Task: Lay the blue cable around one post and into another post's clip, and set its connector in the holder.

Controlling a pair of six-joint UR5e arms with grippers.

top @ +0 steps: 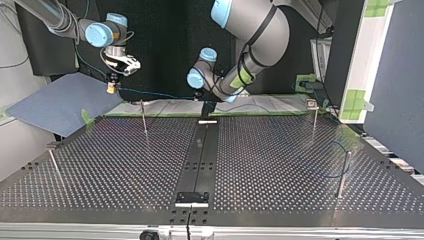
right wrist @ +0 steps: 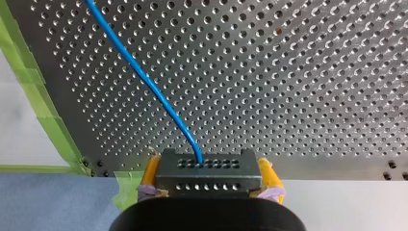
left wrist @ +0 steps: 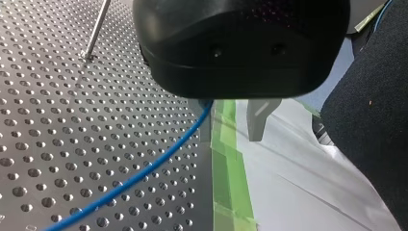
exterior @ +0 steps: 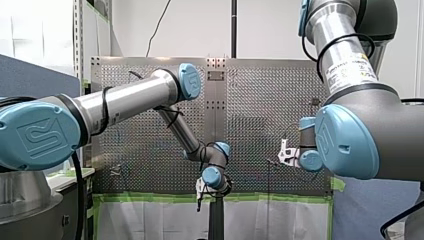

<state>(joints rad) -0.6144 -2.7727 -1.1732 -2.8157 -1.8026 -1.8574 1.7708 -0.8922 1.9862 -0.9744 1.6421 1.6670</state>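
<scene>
**Top view.** Our right gripper hangs at the upper left of the frame, beyond the far edge of the perforated table. The blue cable runs from it rightwards, clear of the table, to our left gripper at the upper middle of the frame. Four thin posts stand on the table: the far left post just below the cable, the far right post, the near right post and the near left post.

**Right wrist view.** The connector, a dark block with rows of small holes, is pinched between the two yellow pads. The cable leaves the middle of the connector and runs ahead of the gripper, above the holes of the table.

**Left wrist view.** The two metal fingers stand spread. The cable passes up between them, close against one finger, and trails away over the table. Green tape lines the table's edge under the gripper.
</scene>
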